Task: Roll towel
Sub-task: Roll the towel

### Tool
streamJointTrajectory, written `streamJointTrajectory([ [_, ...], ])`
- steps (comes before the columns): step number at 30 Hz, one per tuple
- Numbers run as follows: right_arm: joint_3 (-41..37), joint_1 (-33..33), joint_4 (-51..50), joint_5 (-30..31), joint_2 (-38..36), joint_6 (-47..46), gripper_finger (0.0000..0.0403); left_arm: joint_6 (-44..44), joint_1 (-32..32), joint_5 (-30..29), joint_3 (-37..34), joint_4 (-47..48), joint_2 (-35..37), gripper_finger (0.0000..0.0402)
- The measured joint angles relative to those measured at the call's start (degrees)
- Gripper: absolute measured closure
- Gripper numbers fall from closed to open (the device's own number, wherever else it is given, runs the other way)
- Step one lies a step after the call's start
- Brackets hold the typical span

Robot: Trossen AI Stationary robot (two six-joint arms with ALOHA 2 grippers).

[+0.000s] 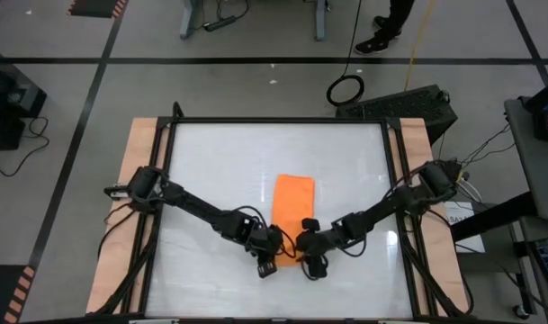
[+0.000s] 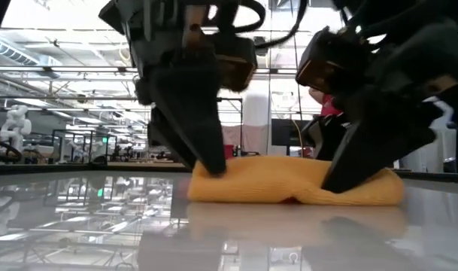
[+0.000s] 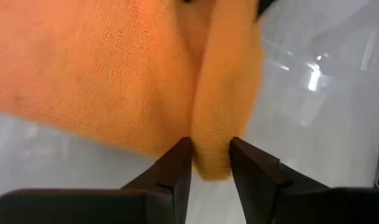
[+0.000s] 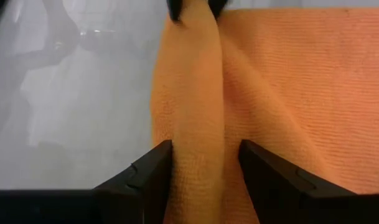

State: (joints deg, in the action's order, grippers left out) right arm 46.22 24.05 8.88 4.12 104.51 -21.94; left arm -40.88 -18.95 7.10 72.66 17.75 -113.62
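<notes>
The orange towel (image 1: 292,205) lies folded into a long strip on the white table, its near end gathered into a raised fold (image 2: 289,188). My left gripper (image 1: 272,252) stands at the left of that near end and my right gripper (image 1: 308,252) at the right. Each is part open around the raised fold, which shows between the fingers in the left wrist view (image 3: 211,155) and in the right wrist view (image 4: 198,162). My left gripper pinches the left end of the towel's raised near fold (image 3: 209,138) between its two fingers, several layers thick. The fingers slant down onto it, and the fold rests on the table. My right gripper is part open around the right end of the same fold (image 4: 198,134), its two fingers slanting down. The fold runs away from the fingers toward the other gripper and lies on the table.
The white table top (image 1: 220,171) has a dark frame (image 1: 278,121) around it and wooden side boards (image 1: 139,180). Both arms reach in from the left and right edges. A person's feet (image 1: 381,36) show on the floor beyond the far edge.
</notes>
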Motion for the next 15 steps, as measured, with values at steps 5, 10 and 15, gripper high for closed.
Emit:
streamJointTrajectory([
  [5,0.0,-2.8,-2.2,-2.7,-0.1,2.5,0.0220,4.6,1.8,-2.1,0.0,7.6,5.2,0.0285],
  [10,0.0,-6.0,-4.9,-4.9,-0.1,6.7,0.0220,9.0,3.3,-6.3,0.0,12.4,11.9,0.0285],
  [15,0.0,-10.2,-6.4,-8.0,-0.1,11.0,0.0220,12.9,3.5,-8.1,0.0,11.5,17.0,0.0285],
])
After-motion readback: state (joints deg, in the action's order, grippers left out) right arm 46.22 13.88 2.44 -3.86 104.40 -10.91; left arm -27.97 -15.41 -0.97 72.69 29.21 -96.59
